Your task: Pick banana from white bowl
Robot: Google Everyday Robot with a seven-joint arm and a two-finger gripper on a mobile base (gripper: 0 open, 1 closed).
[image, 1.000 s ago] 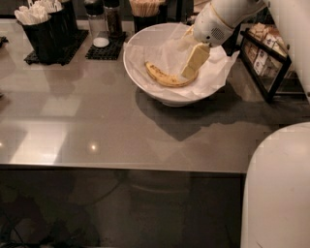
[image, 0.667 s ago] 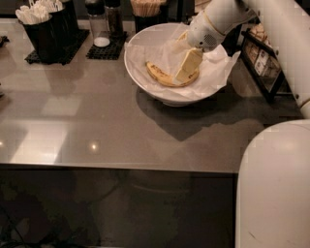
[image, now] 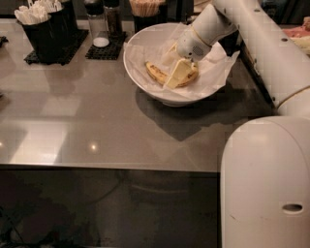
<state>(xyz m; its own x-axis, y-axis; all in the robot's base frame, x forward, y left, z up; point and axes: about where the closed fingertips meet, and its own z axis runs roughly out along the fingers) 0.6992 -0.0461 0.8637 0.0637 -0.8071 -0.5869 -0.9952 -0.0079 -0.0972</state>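
Observation:
The banana (image: 157, 72), yellow with brown speckles, lies in the white bowl (image: 140, 72) on crumpled white paper, at the back centre of the counter. My gripper (image: 173, 65) reaches down into the bowl from the upper right, over the banana's middle. It is open: one pale yellow finger (image: 177, 73) stands in front of the banana and covers its middle, the other shows behind it. The banana's two ends show on either side of the front finger. It still rests on the paper.
A black holder of white utensils (image: 41, 24) stands at the back left. Shakers on a black mat (image: 104, 29) and a cup of wooden sticks (image: 145, 9) stand behind the bowl. A black rack (image: 252, 58) is at the right. My white arm and base (image: 266, 184) fill the right foreground.
My gripper has moved left and down inside the bowl, from the banana's right end to over its middle. The banana and the bowl have not moved.

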